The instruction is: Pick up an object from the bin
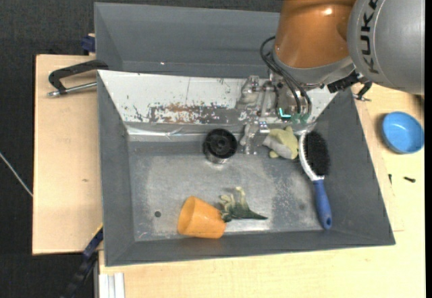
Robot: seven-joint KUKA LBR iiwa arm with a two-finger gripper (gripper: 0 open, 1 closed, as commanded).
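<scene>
Front left of the bin (113, 175): orange cup (200, 218) on its side, green toy dinosaur at its mouth. Mid-back: black round cap (220, 143), then gripper (251, 142) down at the floor just right of it, pale yellow lump (283, 144) just beside on the other side; can't tell if the claw is spread or closed, nothing seen in it. Far right: black-headed brush (315, 161), blue handle pointing to the front.

Clear: left + mid floor (169, 178).
I see black cap (219, 143), pale lump (283, 144) crowding back wall (169, 111); brush (315, 161) blocks rt side; orange cup (200, 218) at front.
</scene>
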